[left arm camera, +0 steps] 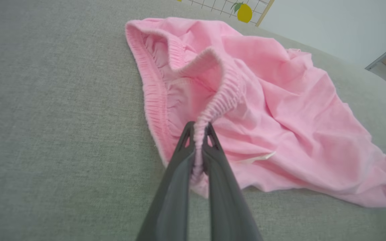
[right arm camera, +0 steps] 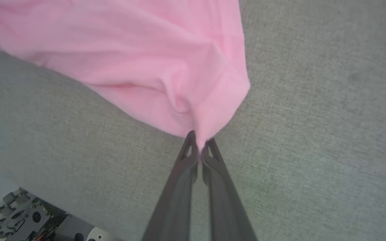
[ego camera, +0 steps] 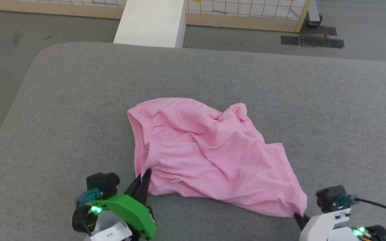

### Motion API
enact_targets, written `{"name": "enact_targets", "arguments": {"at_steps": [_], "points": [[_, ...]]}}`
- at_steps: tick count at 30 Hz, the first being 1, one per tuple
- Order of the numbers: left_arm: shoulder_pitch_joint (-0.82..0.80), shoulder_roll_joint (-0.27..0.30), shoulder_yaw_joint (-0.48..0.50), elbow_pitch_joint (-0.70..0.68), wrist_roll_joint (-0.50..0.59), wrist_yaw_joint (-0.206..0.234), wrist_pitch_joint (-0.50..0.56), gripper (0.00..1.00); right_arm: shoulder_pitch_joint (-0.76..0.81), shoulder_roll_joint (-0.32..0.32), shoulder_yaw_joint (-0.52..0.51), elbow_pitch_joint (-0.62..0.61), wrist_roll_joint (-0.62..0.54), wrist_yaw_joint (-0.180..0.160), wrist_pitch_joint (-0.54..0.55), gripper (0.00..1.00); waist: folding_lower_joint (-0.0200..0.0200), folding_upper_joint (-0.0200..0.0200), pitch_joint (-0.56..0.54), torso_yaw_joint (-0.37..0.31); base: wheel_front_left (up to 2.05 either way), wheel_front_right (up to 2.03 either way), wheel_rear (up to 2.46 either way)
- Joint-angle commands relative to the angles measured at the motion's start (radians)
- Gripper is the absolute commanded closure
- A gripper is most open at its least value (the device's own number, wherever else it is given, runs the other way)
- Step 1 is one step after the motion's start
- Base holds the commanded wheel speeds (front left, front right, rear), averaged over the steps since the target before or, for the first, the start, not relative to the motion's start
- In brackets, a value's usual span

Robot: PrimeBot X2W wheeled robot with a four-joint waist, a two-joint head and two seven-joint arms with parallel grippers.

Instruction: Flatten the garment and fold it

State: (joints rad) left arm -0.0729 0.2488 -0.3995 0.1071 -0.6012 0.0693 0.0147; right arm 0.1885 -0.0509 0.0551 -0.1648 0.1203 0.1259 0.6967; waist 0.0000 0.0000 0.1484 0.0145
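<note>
The garment (ego camera: 209, 154), a light pink pair of shorts, lies rumpled on the grey cushion, its gathered waistband (left arm camera: 152, 93) toward the left. My left gripper (ego camera: 145, 174) is shut on the near end of the waistband; in the left wrist view the elastic (left arm camera: 198, 140) is pinched between both fingers. A small white label (left arm camera: 258, 157) pokes out of the fabric beside them. My right gripper (ego camera: 298, 217) is shut on the lower right corner of the shorts (right arm camera: 199, 134), the cloth bunched at its fingertips.
The grey cushioned surface (ego camera: 62, 117) spreads wide around the garment, its rounded edge at the far left. Behind it stand a white post (ego camera: 152, 21) and a low wood-framed grid panel (ego camera: 246, 13) on the floor. A wheeled base (right arm camera: 15, 214) shows below the cushion's near edge.
</note>
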Motion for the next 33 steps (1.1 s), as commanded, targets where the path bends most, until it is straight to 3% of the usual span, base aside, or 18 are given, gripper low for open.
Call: {"name": "enact_targets", "arguments": {"at_steps": [1, 6, 11, 14, 18, 21, 26, 33], "points": [[-0.013, 0.000, 0.003, -0.023, -0.019, -0.019, -0.008, 1.00, -0.010, 0.001, -0.010, -0.025, 0.010, 0.005, -0.007, 1.00, 0.0000, 0.0000, -0.013, -0.005, 0.00, 0.00, 0.00], [-0.085, 0.015, 0.020, -0.145, -0.106, -0.098, 0.048, 1.00, -0.081, -0.054, -0.031, -0.140, 0.026, 0.005, 0.032, 1.00, 0.0000, 0.0000, -0.026, -0.008, 0.00, 0.00, 0.00], [-0.248, 0.052, 0.042, -0.235, -0.209, -0.134, 0.214, 1.00, -0.275, -0.210, -0.011, -0.205, 0.071, 0.005, 0.130, 1.00, 0.0000, 0.0000, 0.000, -0.023, 0.00, 0.00, 0.00], [-0.374, 0.046, 0.078, -0.233, -0.295, -0.123, 0.308, 1.00, -0.440, -0.296, 0.012, -0.177, 0.109, 0.005, 0.175, 1.00, 0.0000, 0.0000, 0.038, -0.034, 0.00, 0.00, 0.00], [-0.575, 0.032, 0.137, -0.164, -0.343, -0.070, 0.375, 1.00, -0.698, -0.369, 0.057, -0.076, 0.154, 0.005, 0.193, 1.00, 0.0000, 0.0000, 0.105, -0.046, 0.00, 0.00, 0.00], [-0.723, 0.013, 0.173, -0.089, -0.337, -0.029, 0.369, 1.00, -0.895, -0.388, 0.090, 0.022, 0.151, 0.005, 0.159, 1.00, 0.0000, 0.0000, 0.160, -0.057, 0.00, 0.00, 0.00], [-0.955, -0.006, 0.214, 0.048, -0.282, 0.003, 0.293, 1.00, -1.170, -0.378, 0.104, 0.200, 0.101, 0.005, 0.058, 1.00, 0.0000, 0.0000, 0.248, -0.067, 0.00, 0.00, 0.00], [-1.188, -0.065, 0.295, 0.178, -0.283, -0.001, 0.124, 1.00, -1.454, -0.360, 0.085, 0.373, -0.023, 0.005, -0.142, 1.00, 0.0000, 0.0000, 0.318, -0.069, 0.00, 0.00, 0.00]]}}
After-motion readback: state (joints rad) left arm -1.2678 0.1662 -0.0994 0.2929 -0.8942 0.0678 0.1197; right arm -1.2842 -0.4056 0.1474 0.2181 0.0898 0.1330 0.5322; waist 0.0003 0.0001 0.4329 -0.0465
